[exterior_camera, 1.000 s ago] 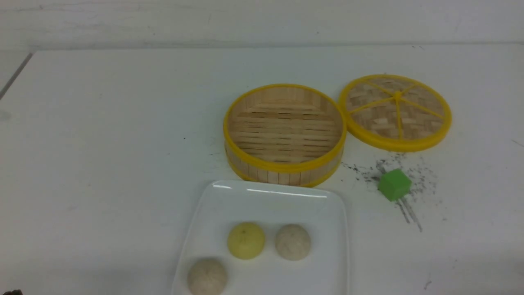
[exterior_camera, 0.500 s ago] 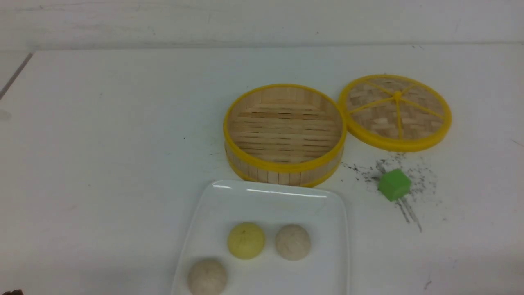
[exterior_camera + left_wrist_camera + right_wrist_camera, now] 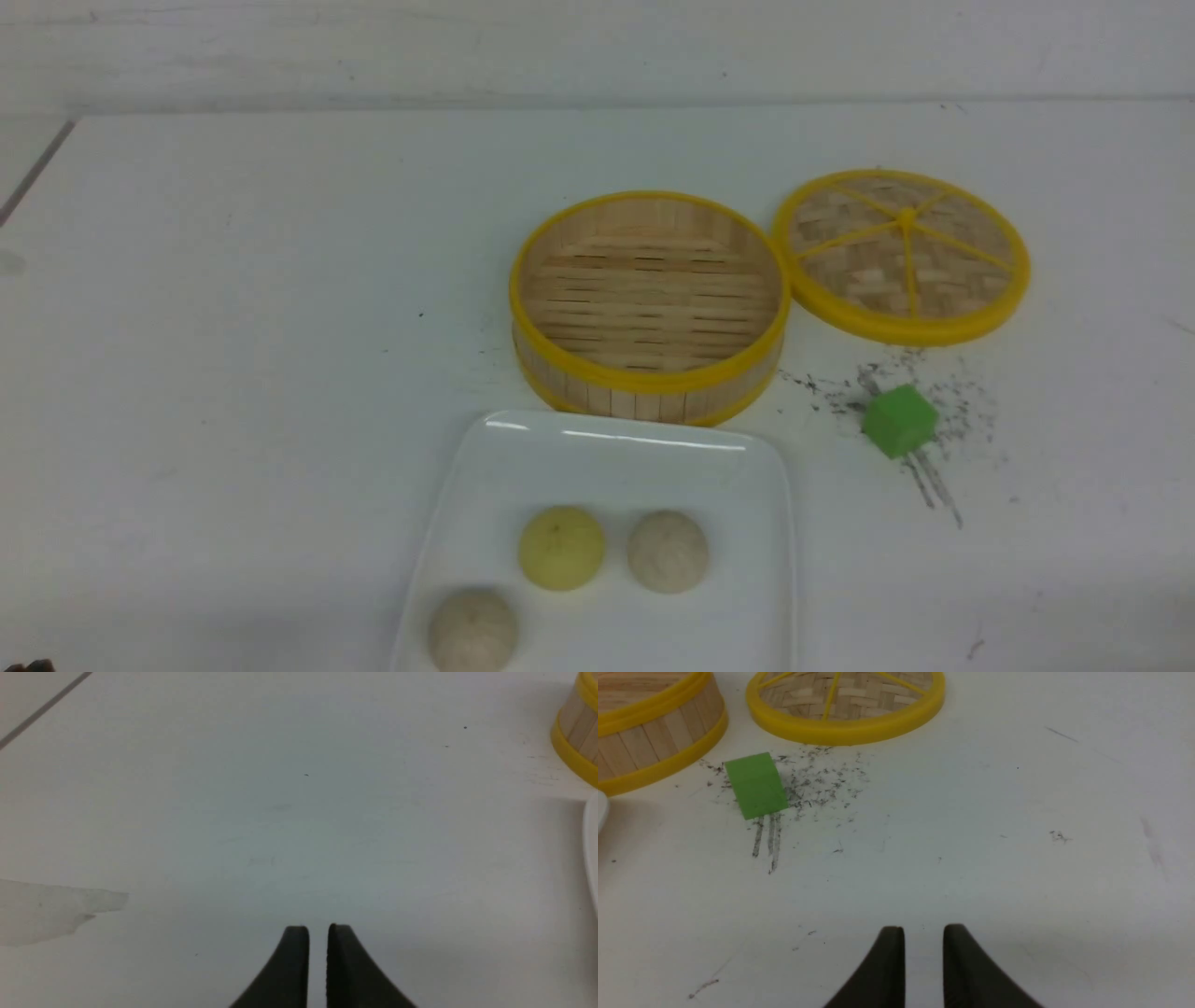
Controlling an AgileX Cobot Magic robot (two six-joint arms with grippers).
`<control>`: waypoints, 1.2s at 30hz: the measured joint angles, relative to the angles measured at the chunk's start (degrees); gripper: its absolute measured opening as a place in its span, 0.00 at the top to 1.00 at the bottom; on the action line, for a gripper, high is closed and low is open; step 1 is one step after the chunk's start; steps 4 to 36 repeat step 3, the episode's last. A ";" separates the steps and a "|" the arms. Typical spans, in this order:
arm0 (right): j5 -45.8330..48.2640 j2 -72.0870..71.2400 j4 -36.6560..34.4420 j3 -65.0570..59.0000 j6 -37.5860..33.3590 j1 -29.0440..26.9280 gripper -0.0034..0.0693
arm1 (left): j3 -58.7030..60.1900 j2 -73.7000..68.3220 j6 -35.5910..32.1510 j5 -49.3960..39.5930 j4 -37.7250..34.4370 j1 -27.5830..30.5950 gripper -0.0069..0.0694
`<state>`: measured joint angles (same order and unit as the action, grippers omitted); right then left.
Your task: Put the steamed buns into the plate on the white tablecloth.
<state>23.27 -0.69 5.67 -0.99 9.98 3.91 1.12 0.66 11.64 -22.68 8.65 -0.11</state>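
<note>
I see three steamed buns (image 3: 561, 548) on plate (image 3: 616, 448), plate on white tablecloth (image 3: 233, 327) beside steamer (image 3: 649, 303). My left hand (image 3: 317, 928) slightly spread, pinching nothing. My right hand (image 3: 923, 929) likewise, apart from green cube (image 3: 755, 785).

You can see only the tips of your robot here. The left pincer (image 3: 317, 952) has two black fingers (image 3: 289, 970) that are smooth, wide low down and thin at the rounded ends. The right pincer (image 3: 923, 956) looks just the same, plain black.
</note>
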 joint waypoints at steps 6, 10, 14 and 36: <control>0.00 0.00 0.00 0.00 0.00 0.00 0.74 | 0.00 0.00 0.00 0.00 0.00 0.00 0.78; 0.00 0.00 0.00 0.00 0.00 0.00 0.74 | 0.00 0.00 0.00 0.00 0.00 0.00 0.78; 0.00 0.00 0.00 0.00 0.00 0.00 0.74 | 0.00 0.00 0.00 0.00 0.00 0.00 0.78; 0.00 0.00 0.00 0.00 0.00 0.00 0.74 | 0.00 0.00 0.00 0.00 0.00 0.00 0.78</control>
